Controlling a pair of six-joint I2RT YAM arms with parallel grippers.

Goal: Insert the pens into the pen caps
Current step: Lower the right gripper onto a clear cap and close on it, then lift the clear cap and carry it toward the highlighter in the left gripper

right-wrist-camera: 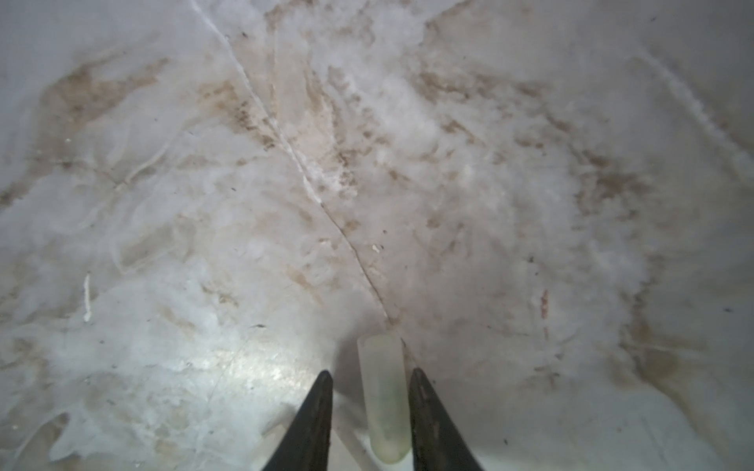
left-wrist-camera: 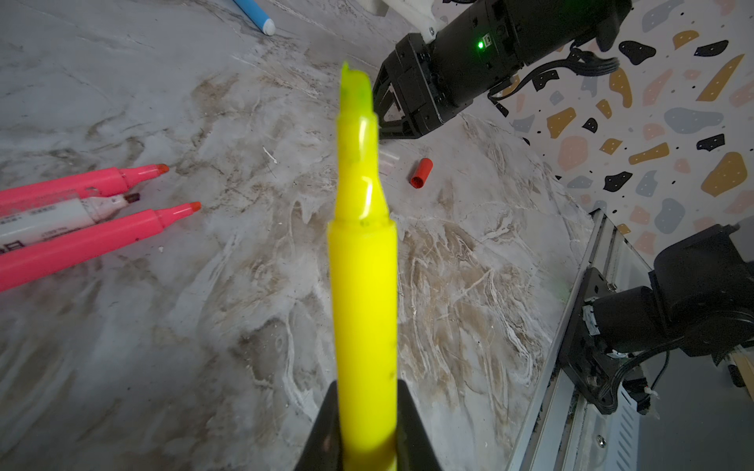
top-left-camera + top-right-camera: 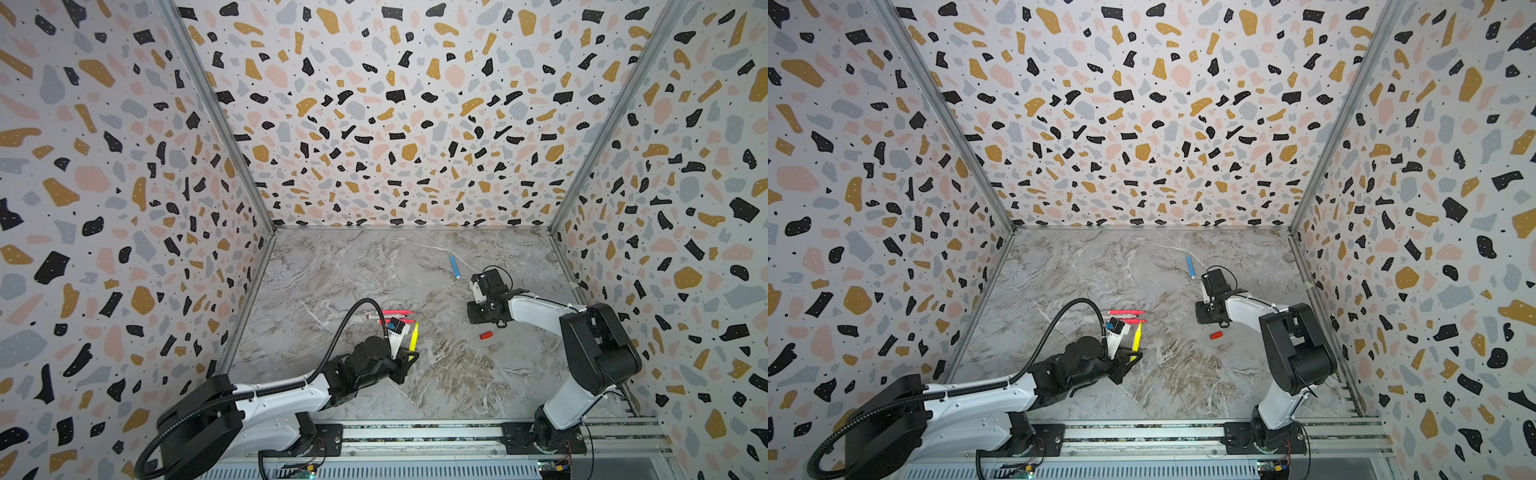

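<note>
Closest to my left wrist camera is the yellow pen (image 2: 363,285), uncapped. Its back end is pinched tight in the left jaws and its chisel tip points away toward the far side. From above I see it left of middle, near the front of the table (image 3: 374,270). A little farther on, to the right, the red cap (image 3: 486,335) lies on its side, alone and well apart from every pen. Beyond the yellow tip a white pen (image 2: 49,216) lies between two pink pens (image 2: 81,185) (image 2: 89,240), all three uncapped and side by side. Level with them, the right arm (image 3: 536,309) reaches low. The right jaws stand spread around a clear cap (image 1: 383,399) lying on the table. One jaw is just beside it and a gap shows at the other, so they are not pinching it. Farthest back lies the blue pen (image 3: 455,266).
</note>
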